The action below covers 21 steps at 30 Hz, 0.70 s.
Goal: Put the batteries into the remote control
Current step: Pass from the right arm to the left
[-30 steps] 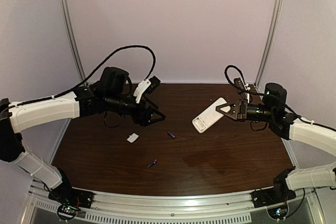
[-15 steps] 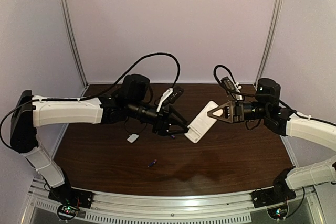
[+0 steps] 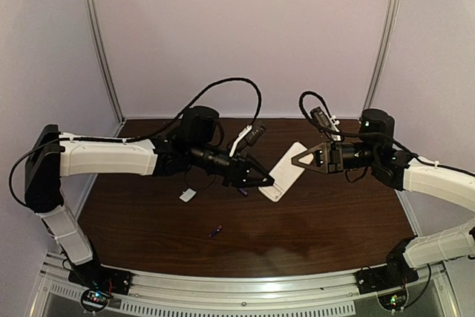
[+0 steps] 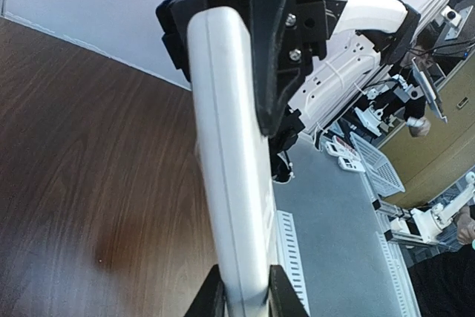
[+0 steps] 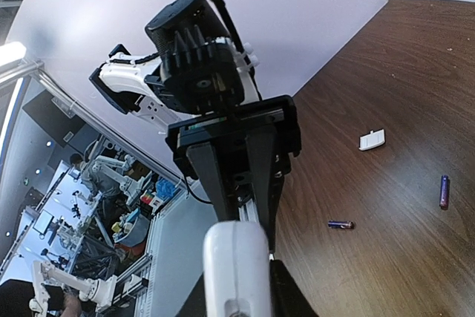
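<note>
A small flat white rectangular plastic remote control (image 3: 283,173) hangs tilted above the dark brown wooden worktop (image 3: 334,220), gripped at both ends. The right jaws are clamped on its upper end and the left jaws on its lower end, so the two sets face each other along its length.

The left wrist view shows the remote control (image 4: 230,176) edge-on. That arm's black fingers (image 4: 212,299) press its sides, and the right jaws cap the far end.

Only the top and right wrist views take in the loose parts. One tiny purple-blue cylindrical battery (image 3: 241,191) lies just beneath the left jaws. A second battery (image 3: 215,231) lies further toward the near edge. A small white rectangular plastic piece (image 3: 188,195) rests beside them, on the left arm's side. All three lie flat in the right wrist view (image 5: 341,224) (image 5: 444,191) (image 5: 372,139).
</note>
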Motion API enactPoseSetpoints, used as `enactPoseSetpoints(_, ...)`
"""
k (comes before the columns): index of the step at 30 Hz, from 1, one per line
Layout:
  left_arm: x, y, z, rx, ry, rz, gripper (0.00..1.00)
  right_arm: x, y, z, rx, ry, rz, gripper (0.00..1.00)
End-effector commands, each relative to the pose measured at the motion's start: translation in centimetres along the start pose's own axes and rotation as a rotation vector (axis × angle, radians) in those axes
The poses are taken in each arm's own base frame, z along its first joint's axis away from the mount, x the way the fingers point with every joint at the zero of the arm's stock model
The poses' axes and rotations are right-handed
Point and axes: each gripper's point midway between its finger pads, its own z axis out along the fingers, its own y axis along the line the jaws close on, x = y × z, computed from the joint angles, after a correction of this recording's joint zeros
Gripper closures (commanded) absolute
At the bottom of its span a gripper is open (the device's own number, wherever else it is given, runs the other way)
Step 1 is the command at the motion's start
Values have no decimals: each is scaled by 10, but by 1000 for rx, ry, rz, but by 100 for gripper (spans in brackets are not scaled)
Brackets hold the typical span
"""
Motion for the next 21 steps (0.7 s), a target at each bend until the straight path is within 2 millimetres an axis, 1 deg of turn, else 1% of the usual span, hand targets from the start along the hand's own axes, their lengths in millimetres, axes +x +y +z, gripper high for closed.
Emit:
enactPoseSetpoints(1,-20,-10,6,57,-81,62,94,-12,4,1,2,-53,8,67)
enactPoseSetpoints(2,-20,-9,6,52,-89,54,96,-12,4,0,5,-63,10,57)
enactPoseSetpoints(3,-22,-8,6,48,-101,46,97,-14,3,0,13,-73,11,51)
enactPoseSetpoints(5,-25,-6,4,46,-124,30,100,-15,1,-2,28,-96,9,46)
enactPoseSetpoints(7,-29,-3,1,47,-161,14,100,-16,-4,-3,46,-123,11,47)
enactPoseSetpoints(12,-37,-3,-9,89,-273,-55,100,-19,-2,-6,21,-178,23,54)
enactPoseSetpoints(15,-42,-2,-12,98,-321,-62,100,-23,0,-8,15,-210,22,55)
enactPoseSetpoints(21,-47,-2,-16,119,-398,-102,100,-31,-2,-10,16,-269,30,55)
